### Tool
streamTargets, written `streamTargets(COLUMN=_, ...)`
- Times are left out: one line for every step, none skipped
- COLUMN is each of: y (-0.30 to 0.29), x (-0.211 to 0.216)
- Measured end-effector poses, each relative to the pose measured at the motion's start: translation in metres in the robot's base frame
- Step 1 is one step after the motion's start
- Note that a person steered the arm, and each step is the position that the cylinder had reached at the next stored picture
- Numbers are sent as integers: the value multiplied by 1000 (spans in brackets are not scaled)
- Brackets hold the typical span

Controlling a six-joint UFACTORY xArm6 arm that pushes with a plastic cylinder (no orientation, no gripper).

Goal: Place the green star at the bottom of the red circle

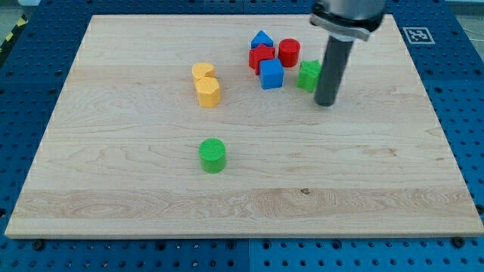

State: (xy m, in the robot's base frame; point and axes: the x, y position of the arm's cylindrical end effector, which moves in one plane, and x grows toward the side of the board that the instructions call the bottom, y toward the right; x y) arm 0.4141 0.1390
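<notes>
The green star (308, 75) lies near the view's top right of the wooden board, just below and right of the red circle (289, 52). My tip (324, 103) rests on the board right beside the green star, at its lower right, touching or nearly touching it. The rod partly hides the star's right edge.
A blue cube (271, 73), a red star (261, 57) and a blue triangle (262, 39) cluster left of the red circle. A yellow heart (202, 72) and yellow hexagon (208, 91) sit further left. A green cylinder (212, 155) stands at mid-board.
</notes>
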Motion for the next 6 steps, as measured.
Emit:
streamTargets(y=17, x=-33)
streamTargets(y=-3, x=-39)
streamTargets(y=-30, x=-48)
streamTargets(y=-25, x=-73)
streamTargets(y=-11, x=-59)
streamTargets(y=-7, x=-2)
